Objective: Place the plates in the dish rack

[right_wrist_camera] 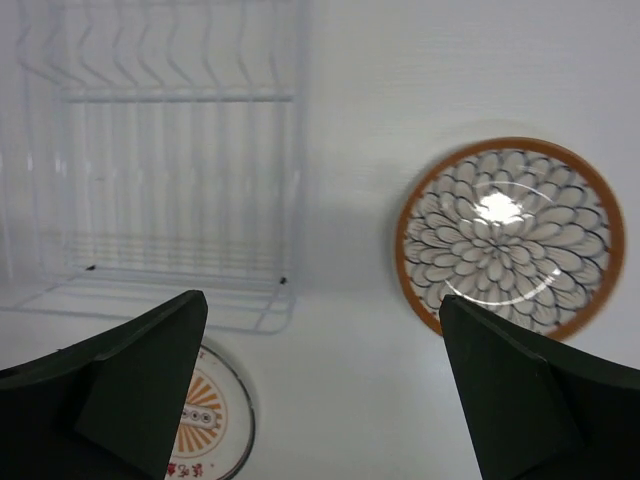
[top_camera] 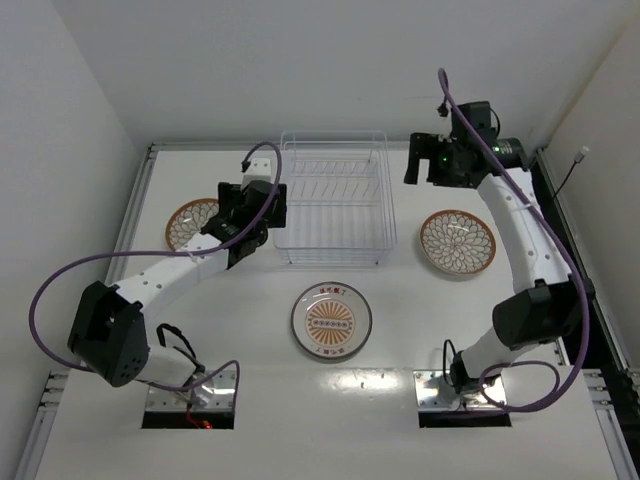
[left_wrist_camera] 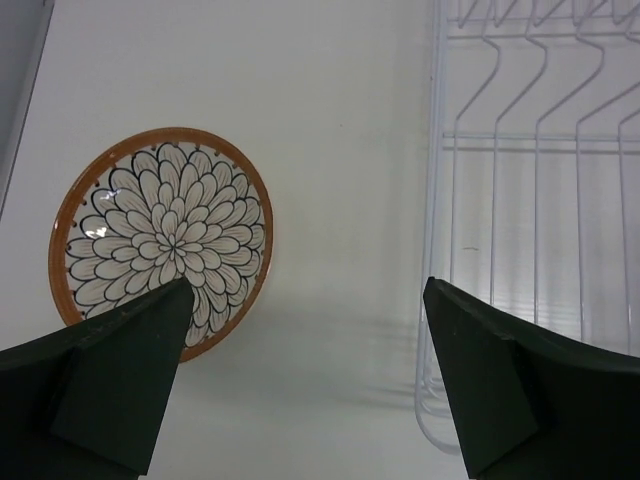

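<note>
The white wire dish rack (top_camera: 336, 200) stands empty at the back centre; it also shows in the left wrist view (left_wrist_camera: 540, 200) and the right wrist view (right_wrist_camera: 170, 170). A brown-rimmed petal plate (top_camera: 190, 224) lies flat left of it, also in the left wrist view (left_wrist_camera: 160, 240). A second petal plate (top_camera: 457, 242) lies right of the rack, also in the right wrist view (right_wrist_camera: 510, 235). The white plate with orange centre (top_camera: 331, 321) lies in front, partly seen in the right wrist view (right_wrist_camera: 215, 425). My left gripper (top_camera: 238, 238) (left_wrist_camera: 305, 380) is open, above the table between left plate and rack. My right gripper (top_camera: 425, 160) (right_wrist_camera: 320, 390) is open, raised high.
White walls close in the table at the back and sides. A dark strip (top_camera: 560, 230) with a cable runs along the right edge. Both arm bases (top_camera: 190, 385) sit at the near edge.
</note>
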You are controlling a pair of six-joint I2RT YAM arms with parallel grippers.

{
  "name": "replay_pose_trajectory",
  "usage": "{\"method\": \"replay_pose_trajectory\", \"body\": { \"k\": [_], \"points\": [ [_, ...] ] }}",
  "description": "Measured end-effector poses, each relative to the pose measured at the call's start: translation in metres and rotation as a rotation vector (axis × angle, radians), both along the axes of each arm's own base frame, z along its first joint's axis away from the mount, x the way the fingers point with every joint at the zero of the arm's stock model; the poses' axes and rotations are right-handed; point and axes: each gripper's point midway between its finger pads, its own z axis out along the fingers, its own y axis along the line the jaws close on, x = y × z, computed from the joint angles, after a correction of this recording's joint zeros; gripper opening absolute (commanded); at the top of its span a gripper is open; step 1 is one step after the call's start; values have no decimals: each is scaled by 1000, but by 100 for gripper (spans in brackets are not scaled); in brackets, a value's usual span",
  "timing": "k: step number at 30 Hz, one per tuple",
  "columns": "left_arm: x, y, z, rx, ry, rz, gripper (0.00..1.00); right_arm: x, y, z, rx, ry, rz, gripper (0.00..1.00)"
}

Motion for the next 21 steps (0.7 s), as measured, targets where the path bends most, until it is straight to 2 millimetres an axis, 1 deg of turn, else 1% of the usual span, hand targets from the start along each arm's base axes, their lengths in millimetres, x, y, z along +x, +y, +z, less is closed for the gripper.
{"method": "replay_pose_trajectory", "body": {
  "k": [2,5,7,9,10,12,14,15,17,19,21],
  "points": [
    [0,4,-9,-1,-16,18,100,-5,-18,7,-30,-10,-54,100],
    [-9,9,-33,-3,1,25,100,-13,-43,12,-60,-6,-135,100],
    [-20,13,-49,2,25,23,100,-18,-58,11,-63,13,-192,100],
    [-29,16,-59,8,42,19,100,-23,-71,3,-44,34,-251,100],
    [-31,15,-59,5,41,14,100,-28,-81,-7,-28,61,-288,100],
    [-33,9,-53,-21,26,-13,100,-40,-99,-27,18,113,-365,100],
    [-32,1,-42,-63,-3,-47,100,-53,-116,-52,84,167,-442,100],
    [-32,-5,-37,-92,-16,-74,100,-63,-124,-70,126,207,-488,100],
    [-33,-12,-33,-123,-23,-103,100,-73,-128,-92,184,261,-533,100],
    [-35,-18,-32,-141,-21,-126,100,-81,-130,-107,237,296,-565,97],
    [-39,-24,-31,-149,-17,-153,100,-88,-131,-122,284,330,-595,91]
  ]
}}
